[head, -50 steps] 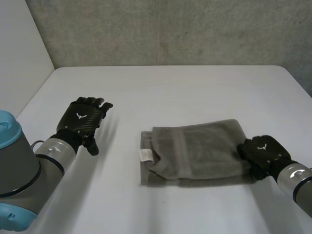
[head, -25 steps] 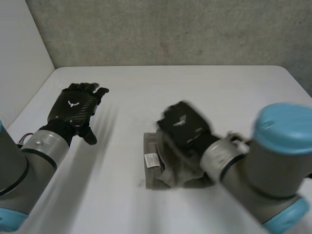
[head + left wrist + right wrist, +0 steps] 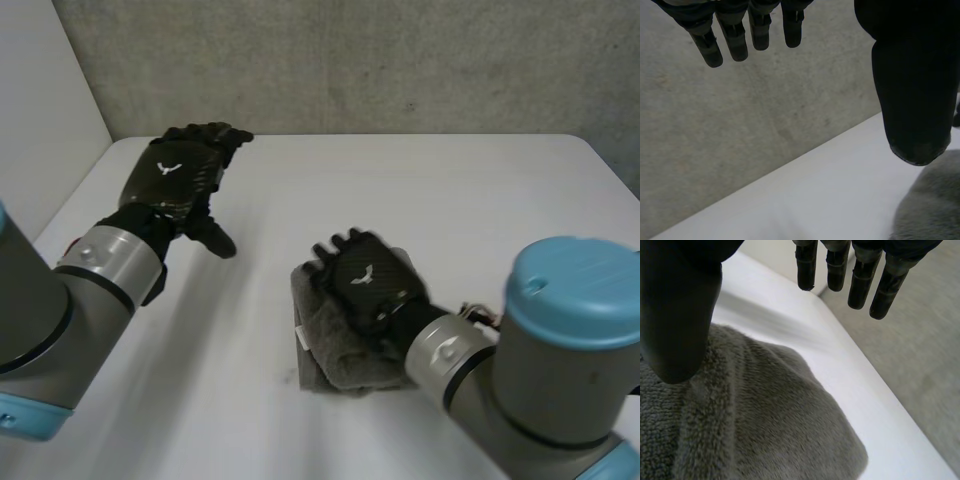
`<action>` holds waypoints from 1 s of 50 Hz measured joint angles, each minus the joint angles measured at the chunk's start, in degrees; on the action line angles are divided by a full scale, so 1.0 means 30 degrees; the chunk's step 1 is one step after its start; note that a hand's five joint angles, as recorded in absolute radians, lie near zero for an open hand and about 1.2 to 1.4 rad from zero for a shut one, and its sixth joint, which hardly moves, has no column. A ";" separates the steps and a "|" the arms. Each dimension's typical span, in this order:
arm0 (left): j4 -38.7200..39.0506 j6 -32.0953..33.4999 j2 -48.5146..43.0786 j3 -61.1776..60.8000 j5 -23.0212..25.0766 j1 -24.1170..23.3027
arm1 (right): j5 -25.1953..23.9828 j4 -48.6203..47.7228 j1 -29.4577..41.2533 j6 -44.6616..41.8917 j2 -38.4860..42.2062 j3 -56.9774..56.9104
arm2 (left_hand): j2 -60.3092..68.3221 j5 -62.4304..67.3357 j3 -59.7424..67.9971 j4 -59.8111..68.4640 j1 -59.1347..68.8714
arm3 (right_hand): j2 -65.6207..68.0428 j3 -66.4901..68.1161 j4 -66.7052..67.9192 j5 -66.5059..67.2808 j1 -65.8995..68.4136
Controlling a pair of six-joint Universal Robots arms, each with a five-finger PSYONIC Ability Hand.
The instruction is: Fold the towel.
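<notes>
The grey towel lies folded in a small bundle on the white table. My right hand hovers above it, fingers straight, gripping nothing. My left hand hangs well apart, open too. I think I have let go of the fold and am moving clear. Next, I should keep moving away gently, not dragging the towel.

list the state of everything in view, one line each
towel: folded into a compact grey bundle, lying on the table
right robot hand: open, fingers straight, palm down over the towel
left robot hand: open, fingers straight, holding nothing, apart from the towel
table: white, bears the towel
</notes>
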 measured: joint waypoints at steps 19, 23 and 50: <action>-0.6492 -0.6504 -0.7040 0.8222 -0.3534 -0.5664 | -0.0952 0.3250 -0.6365 0.8347 -0.2074 0.0414 | 0.0990 0.0073 0.0941 0.0996 0.0827 | 0.0000 -0.0002 0.0000 0.0002 -0.0012; -0.7501 -0.7149 -0.8701 0.9223 -0.4658 -0.6324 | -0.1515 0.3416 -0.6804 0.8454 -0.1639 0.0375 | 0.0990 0.0073 0.0940 0.0995 0.0827 | 0.0000 0.0000 0.0000 0.0000 -0.0012; -0.5174 -0.3146 -1.0929 0.6750 -0.6910 -0.6317 | -0.2491 0.3025 -0.5704 0.6243 0.4063 -0.1260 | 0.0826 0.0011 0.0829 0.0848 0.0761 | 0.0000 0.0000 0.0005 0.0000 -0.0101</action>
